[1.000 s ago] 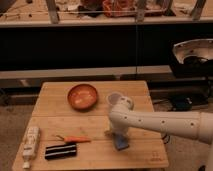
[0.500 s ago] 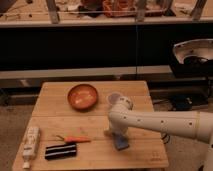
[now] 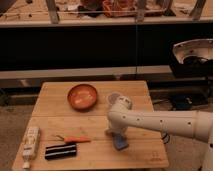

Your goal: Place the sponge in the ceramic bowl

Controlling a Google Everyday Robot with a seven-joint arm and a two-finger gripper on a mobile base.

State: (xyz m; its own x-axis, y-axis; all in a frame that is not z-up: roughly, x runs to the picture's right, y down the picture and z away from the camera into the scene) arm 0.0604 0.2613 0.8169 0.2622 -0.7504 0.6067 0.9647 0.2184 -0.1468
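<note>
The light-blue sponge point(image 3: 120, 144) lies on the wooden table point(image 3: 95, 119), right of centre and near the front. My gripper point(image 3: 117, 134) is directly over it, at the end of the white arm reaching in from the right, and covers the sponge's upper part. The orange-brown ceramic bowl point(image 3: 82, 96) stands at the back of the table, up and to the left of the gripper, with nothing visible inside it.
A translucent white cup point(image 3: 114, 98) stands just right of the bowl, close behind my arm. A black ridged block point(image 3: 61, 151), an orange stick-like item point(image 3: 76, 139) and a white bottle point(image 3: 31, 143) lie at the front left. A dark shelf unit runs behind the table.
</note>
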